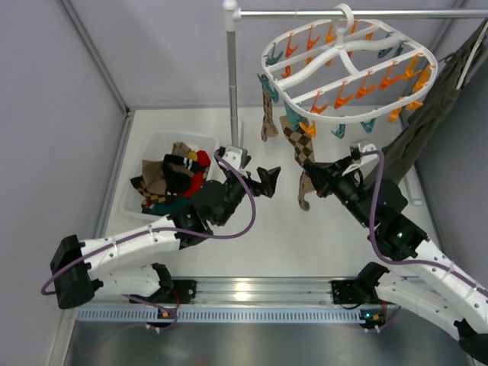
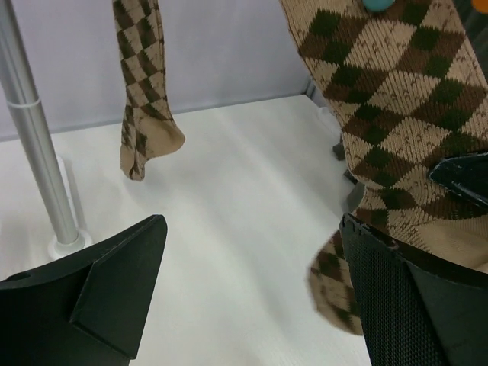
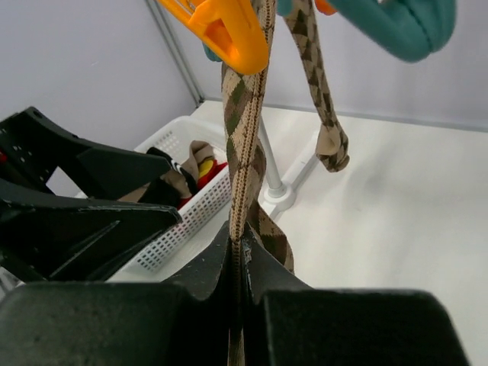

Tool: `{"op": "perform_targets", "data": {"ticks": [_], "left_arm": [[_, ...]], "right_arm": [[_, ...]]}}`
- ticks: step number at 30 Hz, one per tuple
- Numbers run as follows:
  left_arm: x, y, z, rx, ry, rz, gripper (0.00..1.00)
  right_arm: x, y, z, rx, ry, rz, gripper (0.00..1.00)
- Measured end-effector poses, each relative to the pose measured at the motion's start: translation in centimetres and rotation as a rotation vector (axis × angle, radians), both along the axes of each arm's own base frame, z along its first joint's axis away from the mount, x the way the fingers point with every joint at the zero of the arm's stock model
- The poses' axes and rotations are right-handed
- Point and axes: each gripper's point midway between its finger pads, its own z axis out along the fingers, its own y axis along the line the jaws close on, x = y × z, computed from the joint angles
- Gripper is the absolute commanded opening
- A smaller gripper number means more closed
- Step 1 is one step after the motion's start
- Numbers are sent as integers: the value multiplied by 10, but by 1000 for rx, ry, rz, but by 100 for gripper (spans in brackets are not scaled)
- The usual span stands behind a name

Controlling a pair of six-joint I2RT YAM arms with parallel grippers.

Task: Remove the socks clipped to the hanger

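Currently pinched between pressed-together jaws of the right gripper (image 3: 238, 259): an argyle sock (image 3: 242, 130), under an orange clip (image 3: 221, 27) on the hanger (image 1: 347, 47) over the far right corner of the table (image 1: 267, 236). Beside it, left gripper (image 2: 255, 290) spread wide, empty. Liable to slip, or drag the hanger askew, if tugged sideways.

The hanger (image 1: 349, 65) hangs from the rail (image 1: 343, 13) at the back right, above the worktop (image 1: 305, 236). The pole (image 1: 232, 84) stands to its left. Two socks hang under the hanger. The far sock (image 1: 268, 114) is close to the pole. The near sock (image 1: 303, 149) is in front of it, a bit to the right. The right end effector (image 1: 311, 177) is on the near sock, low down. The left end effector (image 1: 268, 181) is just left of that sock. A bin (image 1: 136, 171) sits on the worktop at the left, with more socks (image 1: 171, 179) in it. A long garment (image 1: 435, 107) hangs at the far right.
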Motion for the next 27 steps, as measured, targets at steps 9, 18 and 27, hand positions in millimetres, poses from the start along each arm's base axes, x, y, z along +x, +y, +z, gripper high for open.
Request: {"op": "perform_targets", "data": {"ticks": [9,18,27], "left_arm": [[3,-19,35,-62,7,-245,99],[46,-37,87,-152,1,-410,99],[44,-67,93,-159,23,-545,93]], "right_arm": [[0,-21,-13,-96,2,-34,0],[-1,-29,-29,-173,21,-14,0],[-12,-38,-24,-164,5,6,0]]}}
